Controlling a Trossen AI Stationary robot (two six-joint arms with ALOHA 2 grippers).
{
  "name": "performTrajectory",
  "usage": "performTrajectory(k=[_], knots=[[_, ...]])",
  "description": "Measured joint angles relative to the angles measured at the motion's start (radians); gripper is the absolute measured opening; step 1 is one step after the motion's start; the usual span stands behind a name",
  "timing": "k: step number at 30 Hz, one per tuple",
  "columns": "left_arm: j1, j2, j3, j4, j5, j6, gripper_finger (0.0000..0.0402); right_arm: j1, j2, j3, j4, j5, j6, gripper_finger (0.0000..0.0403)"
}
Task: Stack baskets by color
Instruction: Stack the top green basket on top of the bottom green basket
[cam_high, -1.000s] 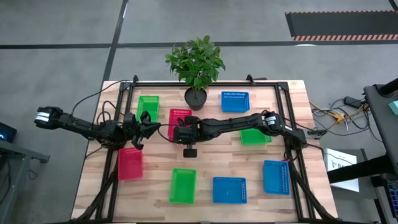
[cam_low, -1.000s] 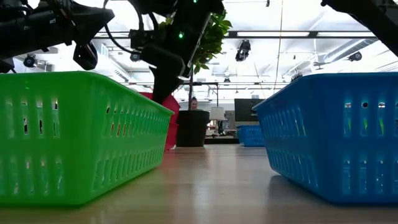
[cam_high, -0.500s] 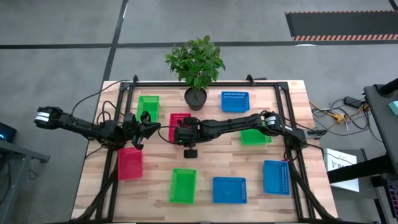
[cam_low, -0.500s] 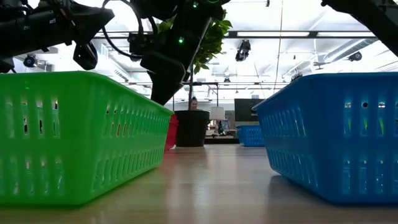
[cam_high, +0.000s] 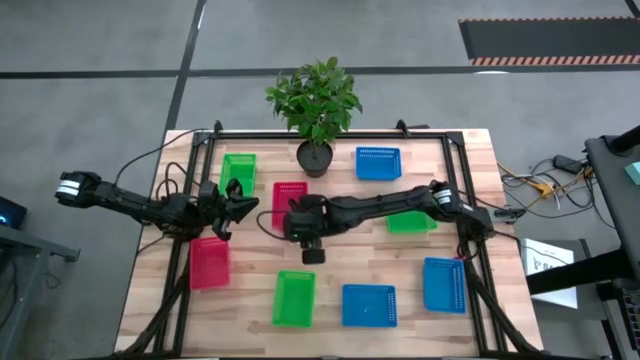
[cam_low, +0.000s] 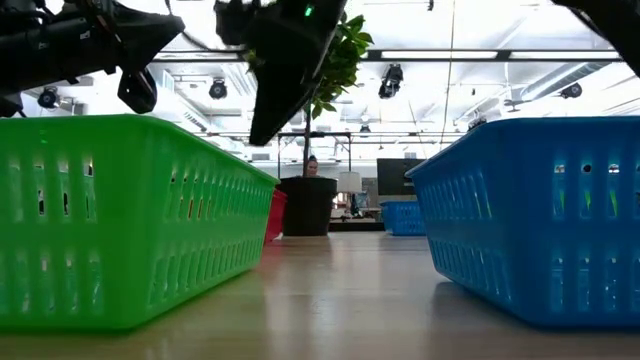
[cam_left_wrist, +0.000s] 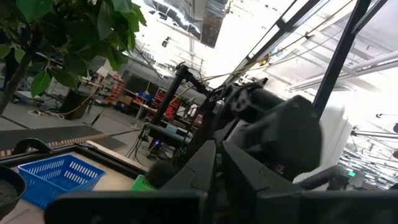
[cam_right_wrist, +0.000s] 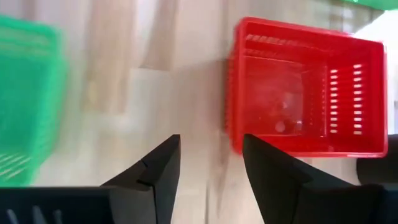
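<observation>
Red basket (cam_right_wrist: 308, 87) sits on the surface (cam_high: 250, 300) beside the plant pot (cam_high: 314, 157), just ahead of my right gripper (cam_right_wrist: 208, 165), whose fingers are spread and empty. My left gripper (cam_high: 238, 205) waits clenched near the left edge.

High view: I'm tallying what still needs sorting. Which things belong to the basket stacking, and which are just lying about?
Job: two red baskets, three green baskets, three blue baskets; right gripper, open, near the middle red one.
Lying about: potted plant, cables.
</observation>
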Motion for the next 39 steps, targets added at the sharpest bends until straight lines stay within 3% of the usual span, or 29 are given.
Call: performTrajectory(k=[8,18,30,39], knots=[[-0.001,0.004,0.000,-0.024,0.000,-0.011,0.0010,0.096,-0.135,-0.176,0.113,0.008,-0.004,0.0133],[-0.002,0.090,0.009,-0.016,-0.006,-0.037,0.0010,0.169,-0.489,-0.741,0.585,0.007,0.046,0.0107],[-0.005,0.252,0.195,-0.016,-0.009,-0.068,0.0010,0.237,-0.927,-1.280,1.024,0.007,0.019,0.0081],[-0.035,0.348,0.356,-0.090,0.023,-0.144,0.0010,0.236,-1.145,-1.453,1.075,0.005,-0.038,0.0068]])
